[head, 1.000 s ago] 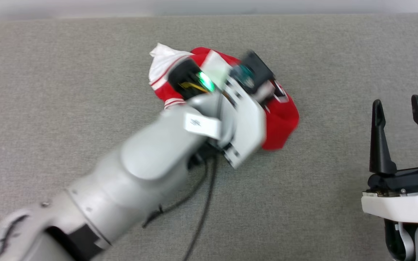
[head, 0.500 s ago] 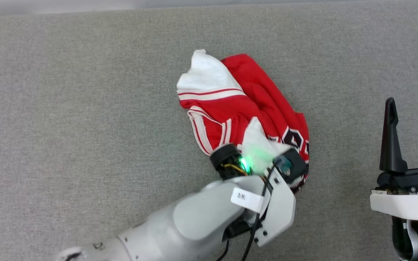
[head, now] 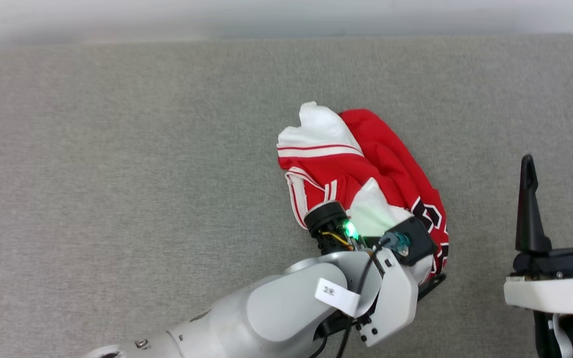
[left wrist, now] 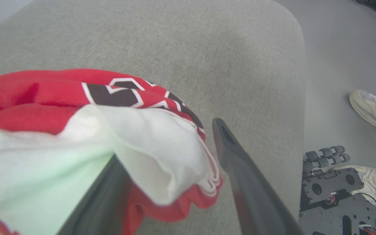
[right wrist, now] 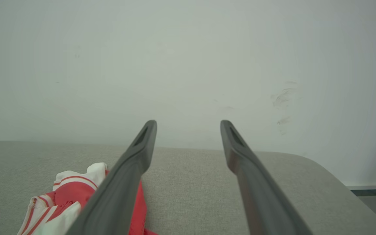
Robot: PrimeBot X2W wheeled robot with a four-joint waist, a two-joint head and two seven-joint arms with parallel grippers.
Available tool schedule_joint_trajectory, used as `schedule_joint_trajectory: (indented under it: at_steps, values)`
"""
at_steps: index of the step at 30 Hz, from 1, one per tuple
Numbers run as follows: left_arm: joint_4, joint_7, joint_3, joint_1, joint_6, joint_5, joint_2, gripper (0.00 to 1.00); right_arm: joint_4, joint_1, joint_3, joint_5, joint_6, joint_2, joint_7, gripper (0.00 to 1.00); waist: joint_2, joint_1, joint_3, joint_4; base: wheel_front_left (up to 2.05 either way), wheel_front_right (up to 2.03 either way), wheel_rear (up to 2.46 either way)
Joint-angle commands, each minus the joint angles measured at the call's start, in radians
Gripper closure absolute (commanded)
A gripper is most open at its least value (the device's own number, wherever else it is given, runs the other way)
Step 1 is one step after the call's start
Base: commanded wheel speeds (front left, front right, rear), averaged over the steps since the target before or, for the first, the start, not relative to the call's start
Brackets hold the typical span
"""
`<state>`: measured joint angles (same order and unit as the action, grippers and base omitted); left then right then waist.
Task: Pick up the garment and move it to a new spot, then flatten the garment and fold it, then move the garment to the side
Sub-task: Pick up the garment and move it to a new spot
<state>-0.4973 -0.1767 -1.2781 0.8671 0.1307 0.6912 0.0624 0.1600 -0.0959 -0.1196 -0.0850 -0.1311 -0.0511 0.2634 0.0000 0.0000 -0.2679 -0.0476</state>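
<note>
The garment lies bunched on the grey cushion, right of centre: red cloth, white sleeves with red stripes, black white-outlined lettering at its near right. My left wrist sits over its near end. In the left wrist view my left gripper is open. A white sleeve of the garment drapes over its left finger, and its right finger stands bare beside the cloth. My right gripper is open and empty at the lower right, apart from the garment. Its two fingers spread wide in its wrist view.
The cushion's rounded right edge drops to a grey floor. There a person's pale shoes stand beside the robot's base. A pale wall rises behind the cushion's far edge.
My left arm drew back toward me and rightward with the garment, laying it on the cushion. Its jaws now stand apart. The head view shifted too. The right gripper stayed open.
</note>
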Motion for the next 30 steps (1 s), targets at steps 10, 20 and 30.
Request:
schedule_joint_trajectory:
  at_steps: [10, 20, 30]
  values:
    - [0.059, 0.25, 0.113, -0.044, -0.112, -0.011, 0.057, 0.0, -0.052, 0.095, 0.004, 0.001, 0.001, 0.002, 0.002, 0.0, 0.0, 0.0, 0.143, 0.062, 0.0, 0.0, 0.0]
    - [0.133, 0.428, 0.288, -0.186, -0.317, -0.01, 0.215, 0.0, -0.102, 0.156, 0.002, -0.006, 0.001, 0.002, 0.002, 0.0, 0.0, 0.0, 0.202, 0.088, 0.0, 0.0, 0.0]
    - [0.34, 0.442, 0.595, -0.45, -0.482, -0.134, 0.335, 0.0, -0.139, 0.185, -0.005, -0.027, 0.001, 0.002, 0.002, 0.0, 0.0, 0.0, 0.238, 0.11, 0.0, 0.0, 0.0]
